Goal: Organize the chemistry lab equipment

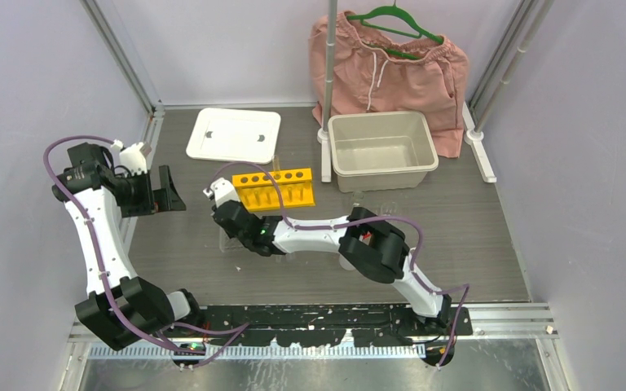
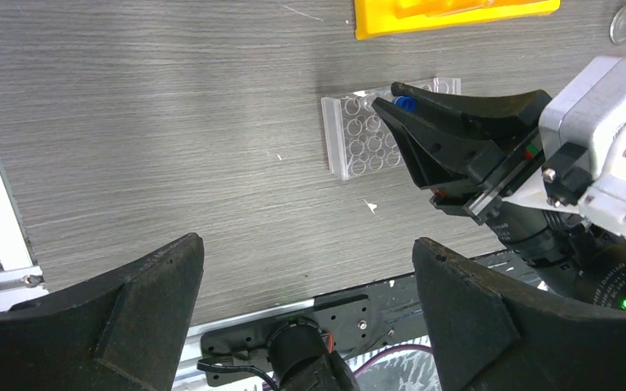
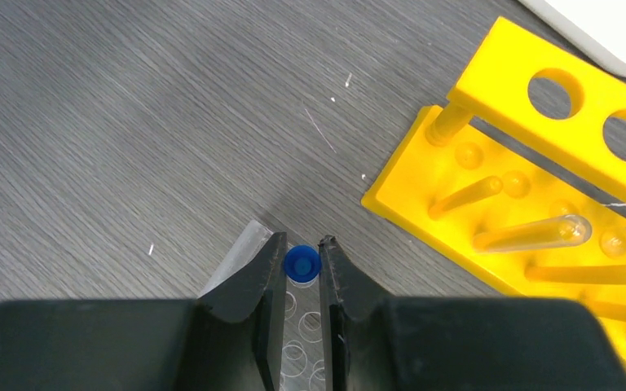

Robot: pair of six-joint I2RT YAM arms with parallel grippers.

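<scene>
Broadly, the grey wood-grain table [image 1: 473,244] fills the top external view, with both arm bases along its bottom edge. At the upper right of that view, pink shorts [image 1: 424,73] hang on a green hanger [image 1: 395,16] behind the table. Just below them sits the beige tub [image 1: 383,181], open side up. Its white lid [image 1: 232,134] lies flat, well apart from it, toward the upper left.

Near the centre, between lid and tub and a little lower, stands the yellow rack [image 1: 281,189] with its row of round holes facing up; one clear tube [image 3: 538,232] sits in it. Below and left of the yellow rack, close but not touching, lies the clear rack [image 2: 354,138], a flat block of small round wells.

The left gripper [image 2: 306,252] hangs at the left edge of the top view, well apart from both racks. Its jaws are spread wide with nothing between them.

The right gripper [image 3: 303,248] reaches across to the clear rack, pointing down at its end nearest the yellow rack. Its fingers are pinched onto a blue-capped tube [image 3: 301,262], with the blue cap showing between the two tips, directly over the clear rack's wells. Whether the tube's lower end is seated in a well cannot be told.
</scene>
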